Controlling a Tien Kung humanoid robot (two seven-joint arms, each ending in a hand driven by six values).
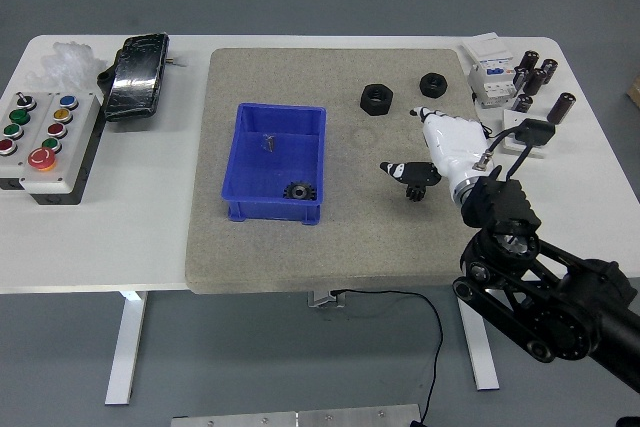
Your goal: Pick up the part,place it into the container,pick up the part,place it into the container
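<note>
The right hand (447,150), white with dark fingertips, reached in from the lower right on a black arm and hovered over the grey mat (345,162) covering the middle of the white bench (120,237). Its fingers (398,169) were spread and slightly bent, gripping nothing, with the thumb and palm just above a small black gear (415,191) lying on the mat; whether they touched it could not be told. The blue container (275,162) sat on the left part of the mat, well apart from the hand. Inside it, another black gear (296,191) rested near the front wall and a small screw (268,141) lay toward the back. Two black hex nuts stayed on the far part of the mat, a larger nut (377,98) and a second nut (433,83) to its right. At the bench's left end stood a button box (40,133) with coloured buttons and, beyond it, a black device (138,75) beside crumpled clear plastic (66,58). On the right end were white electrical modules (489,75), black cylinders (536,75) and a black adapter (534,133). The left arm was out of view.
</note>
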